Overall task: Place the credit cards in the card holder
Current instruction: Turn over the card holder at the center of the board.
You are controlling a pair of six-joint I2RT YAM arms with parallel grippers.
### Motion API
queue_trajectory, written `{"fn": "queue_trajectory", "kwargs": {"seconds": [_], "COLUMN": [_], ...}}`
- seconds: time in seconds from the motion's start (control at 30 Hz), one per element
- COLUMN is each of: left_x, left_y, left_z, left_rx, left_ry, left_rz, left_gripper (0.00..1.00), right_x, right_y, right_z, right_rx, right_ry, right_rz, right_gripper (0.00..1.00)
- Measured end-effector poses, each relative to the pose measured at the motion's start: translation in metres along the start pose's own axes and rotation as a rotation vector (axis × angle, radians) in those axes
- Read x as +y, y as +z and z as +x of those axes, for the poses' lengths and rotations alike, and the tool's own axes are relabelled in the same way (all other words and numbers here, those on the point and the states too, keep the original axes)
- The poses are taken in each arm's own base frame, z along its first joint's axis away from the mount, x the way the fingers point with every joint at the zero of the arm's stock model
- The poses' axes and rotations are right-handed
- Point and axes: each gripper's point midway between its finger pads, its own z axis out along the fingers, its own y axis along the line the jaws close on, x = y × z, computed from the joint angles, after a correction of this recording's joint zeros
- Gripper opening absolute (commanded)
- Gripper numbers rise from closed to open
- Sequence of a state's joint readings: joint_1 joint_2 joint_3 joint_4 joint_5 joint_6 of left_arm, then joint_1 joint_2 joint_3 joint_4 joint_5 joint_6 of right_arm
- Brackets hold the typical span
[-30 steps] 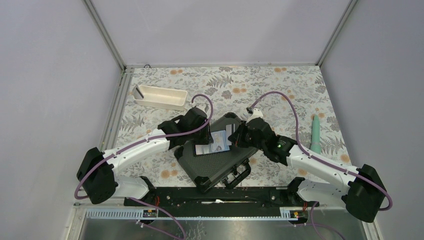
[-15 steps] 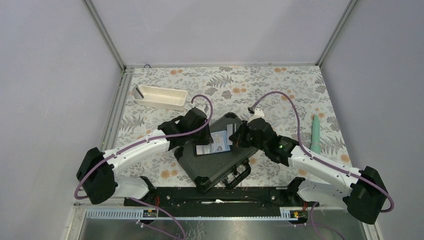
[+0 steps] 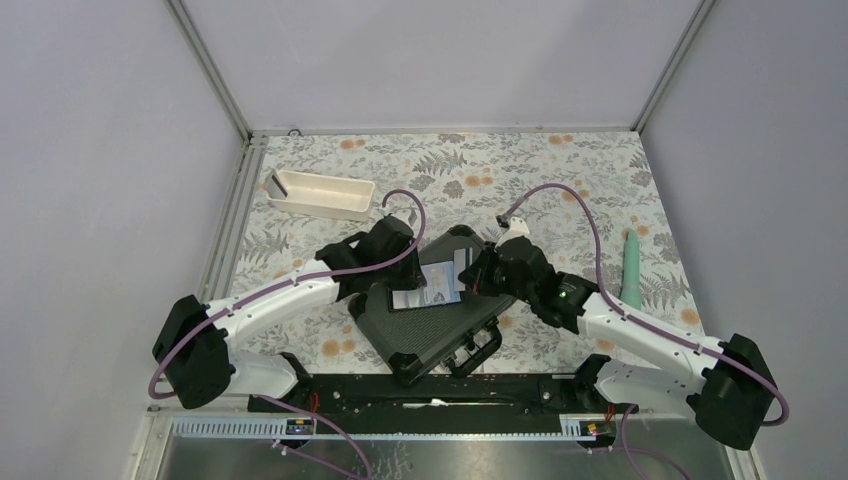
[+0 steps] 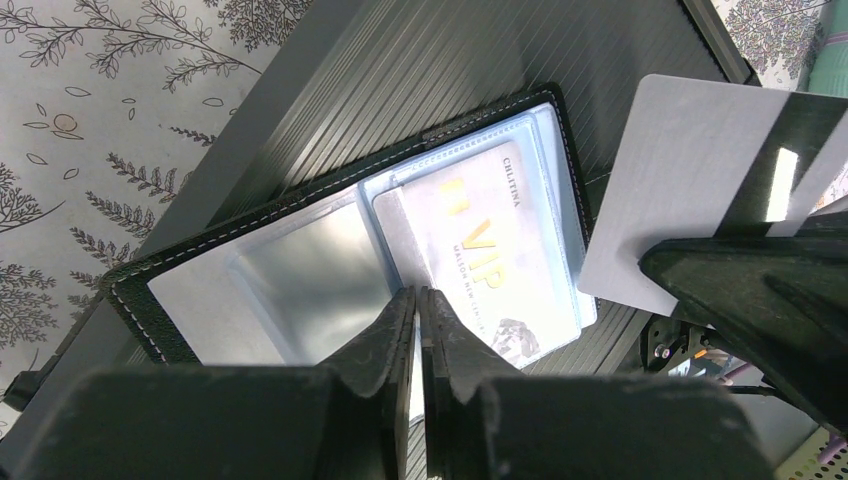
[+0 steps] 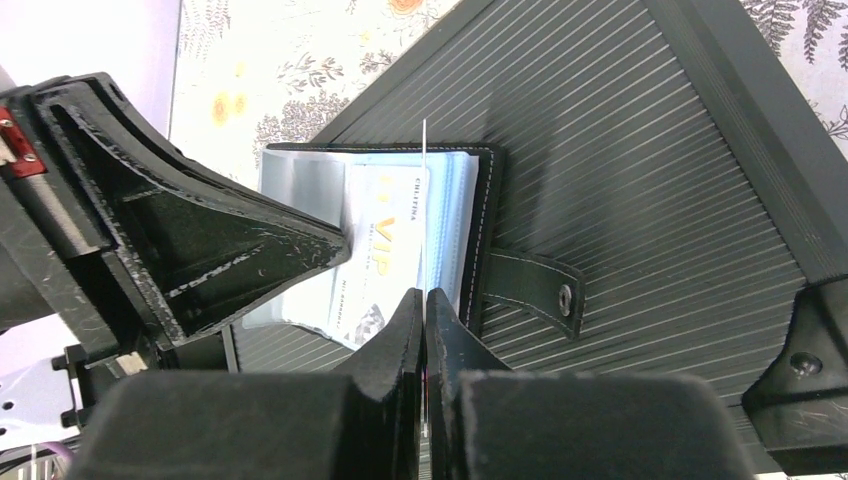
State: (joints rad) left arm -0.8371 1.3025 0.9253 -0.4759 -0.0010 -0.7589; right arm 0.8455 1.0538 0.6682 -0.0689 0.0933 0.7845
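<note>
The card holder [image 4: 290,265] lies open on the black case [image 4: 420,70], a VIP card [image 4: 480,250] in its clear pocket. The left end effector [image 4: 416,295], jaws nearly together, rests its tips on the pocket edge; the right end effector [image 5: 424,298] pinches a white card [image 4: 680,180] on edge over the holder

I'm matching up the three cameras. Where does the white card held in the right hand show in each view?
Top external: white card, a small pale rectangle near the centre.
Left wrist: upper right, broad face with a dark stripe.
Right wrist: centre, edge-on, a thin white line above the right hand.
Shared landmark: the gold-lettered VIP card.
</note>
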Motion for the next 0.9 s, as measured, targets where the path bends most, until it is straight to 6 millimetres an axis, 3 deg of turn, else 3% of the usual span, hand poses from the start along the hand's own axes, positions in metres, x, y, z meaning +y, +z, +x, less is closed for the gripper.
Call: {"fn": "queue_trajectory", "kwargs": {"seconds": [0.63,0.9], "left_x": [0.000,-0.001], "left_y": [0.000,-0.002], "left_z": [0.000,-0.001], "left_rx": [0.000,-0.006], "left_ry": [-0.001,0.000], "left_rz": [-0.001,0.006], "left_gripper": [0.07,0.24], "right_x": [0.000,0.013], "right_y": [0.003,0.003], "right_z": [0.006,0.003], "right_rx": [0.018,0.014], "right_ry": [0.015,0.038], "right_rz": [-0.006,-0.065], "right_gripper": [0.00,0.00]}}
